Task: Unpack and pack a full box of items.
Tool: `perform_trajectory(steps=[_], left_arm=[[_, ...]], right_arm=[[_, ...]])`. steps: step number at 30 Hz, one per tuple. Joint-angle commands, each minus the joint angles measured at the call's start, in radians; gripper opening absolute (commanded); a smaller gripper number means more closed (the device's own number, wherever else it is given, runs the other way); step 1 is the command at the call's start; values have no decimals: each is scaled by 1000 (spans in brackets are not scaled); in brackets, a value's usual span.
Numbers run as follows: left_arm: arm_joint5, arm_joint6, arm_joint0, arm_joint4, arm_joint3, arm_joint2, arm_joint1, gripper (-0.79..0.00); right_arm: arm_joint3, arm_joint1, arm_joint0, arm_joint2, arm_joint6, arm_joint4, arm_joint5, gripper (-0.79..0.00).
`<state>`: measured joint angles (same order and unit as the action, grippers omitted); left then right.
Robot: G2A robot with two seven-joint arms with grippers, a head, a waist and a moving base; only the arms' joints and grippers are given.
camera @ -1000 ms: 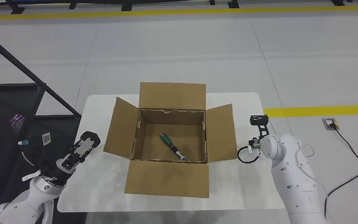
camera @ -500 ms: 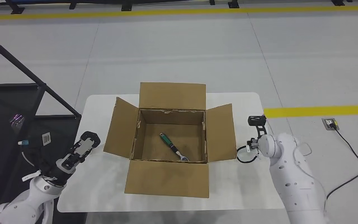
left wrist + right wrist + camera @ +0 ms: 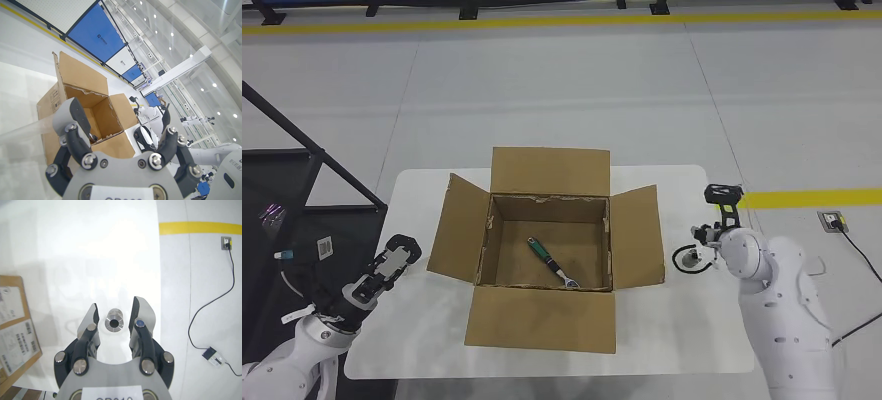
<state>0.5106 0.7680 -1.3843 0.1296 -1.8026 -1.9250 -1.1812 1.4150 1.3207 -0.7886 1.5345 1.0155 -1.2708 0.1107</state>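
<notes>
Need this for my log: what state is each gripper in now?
Left gripper: open, empty.
Right gripper: open, around a metal socket, not gripping it.

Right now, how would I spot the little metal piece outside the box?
Find the cardboard box on the white table. Just beside it, framed by the open right gripper, sits a socket. Unlike the green-handled wrench in the box, it's a stubby silver cylinder with a dark hole.

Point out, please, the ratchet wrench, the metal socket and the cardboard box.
ratchet wrench (image 3: 541, 251), top view, on its green handle.
metal socket (image 3: 114, 322), right wrist view, on its open end.
cardboard box (image 3: 542, 320), top view, on its front flap.
</notes>
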Motion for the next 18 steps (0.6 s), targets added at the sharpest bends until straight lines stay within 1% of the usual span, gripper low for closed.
perform_trajectory(steps=[1,4,6,7,9,11,13,15,18], left_arm=[[0,0,0,0,0,0,0,0],[0,0,0,0,0,0,0,0],[0,0,0,0,0,0,0,0],[0,0,0,0,0,0,0,0],[0,0,0,0,0,0,0,0],[0,0,0,0,0,0,0,0],[-2,-4,-1,-1,-1,0,0,0],[-3,-24,-12,-12,-9,3,1,0],[-9,-50,-18,-10,1,-1,3,0]], right_arm=[[161,-2,-43,15,-18,17,7,-403],[380,-1,-91,2,-47,42,4,-397],[508,2,-113,-37,-66,68,-14,-400],[558,4,-117,-65,-69,76,-29,-403],[615,6,-104,-138,-50,52,-63,-413],[622,12,-62,-225,-28,49,-91,-413],[588,22,-1,-320,-1,67,-122,-422],[519,38,65,-422,15,133,-145,-440],[348,69,181,-580,34,164,-157,-431]])
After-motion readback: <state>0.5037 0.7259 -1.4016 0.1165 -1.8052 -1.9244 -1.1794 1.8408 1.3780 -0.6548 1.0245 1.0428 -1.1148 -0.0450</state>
